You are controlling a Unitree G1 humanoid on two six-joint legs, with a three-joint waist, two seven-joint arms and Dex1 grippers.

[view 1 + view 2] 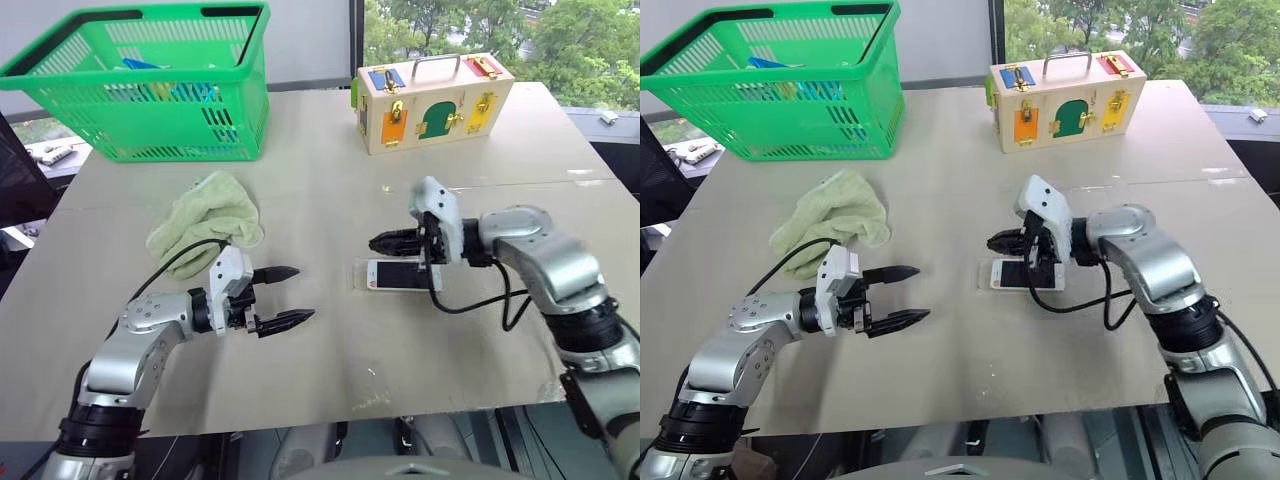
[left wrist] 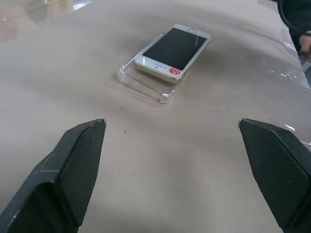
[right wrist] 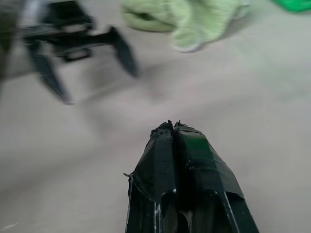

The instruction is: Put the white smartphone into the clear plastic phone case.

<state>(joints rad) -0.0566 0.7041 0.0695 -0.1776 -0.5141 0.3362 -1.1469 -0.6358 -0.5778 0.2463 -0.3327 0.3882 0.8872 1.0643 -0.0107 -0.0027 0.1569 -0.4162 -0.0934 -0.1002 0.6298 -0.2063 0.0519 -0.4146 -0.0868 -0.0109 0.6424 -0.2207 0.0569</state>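
Hovering my closed, empty right end effector [image 1: 992, 243] just above the white smartphone [image 2: 172, 50], which lies lengthwise half-seated on the clear plastic phone case [image 2: 146, 85]; my left end effector [image 1: 290, 295] gapes wide, farther off.

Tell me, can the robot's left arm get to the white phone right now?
Probably yes. The left gripper is open and aimed at the white smartphone, which lies partly on the clear case, with bare table between. The shut right gripper hovers above the phone.
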